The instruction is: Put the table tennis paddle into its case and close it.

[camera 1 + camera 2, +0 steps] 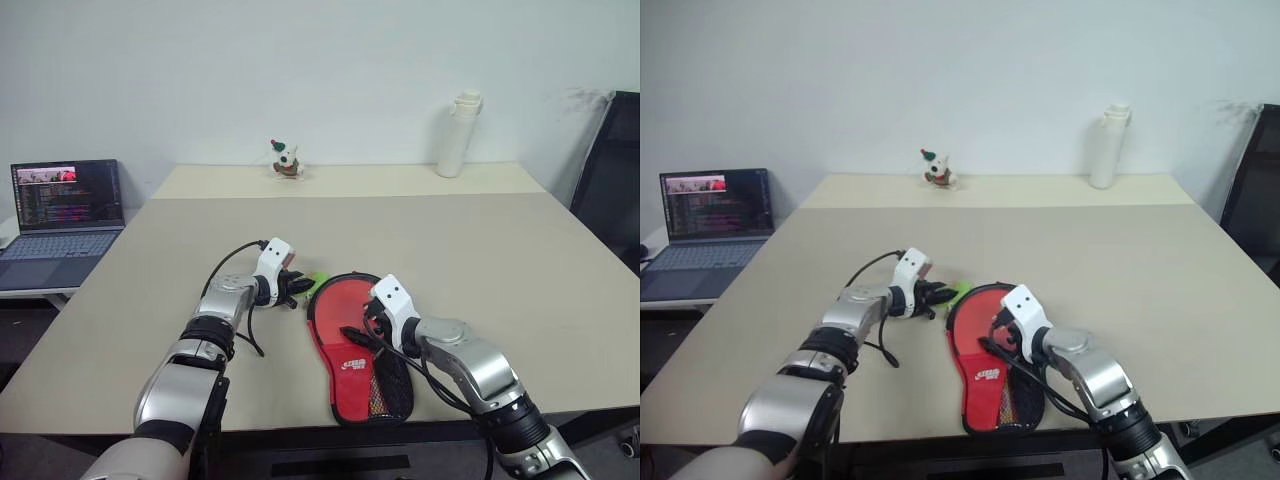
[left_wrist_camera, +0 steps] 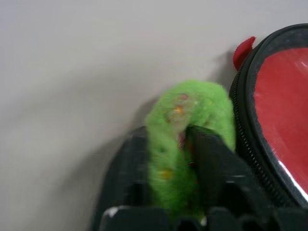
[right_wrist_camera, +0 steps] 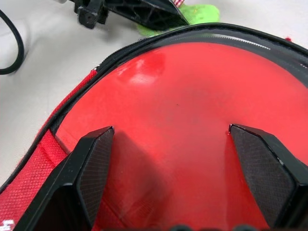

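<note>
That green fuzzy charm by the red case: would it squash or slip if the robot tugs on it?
The green fuzzy charm probably squashes: its fluff bulges around the left gripper pinching it. It looks light and soft, so hardly fragile. Its fuzzy surface should grip rather than slip. A pull would likely drag the case edge it sits against, though the cord isn't visible.

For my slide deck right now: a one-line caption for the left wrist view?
Left gripper pinches the green fuzzy charm beside the zipped rim of the case.
</note>
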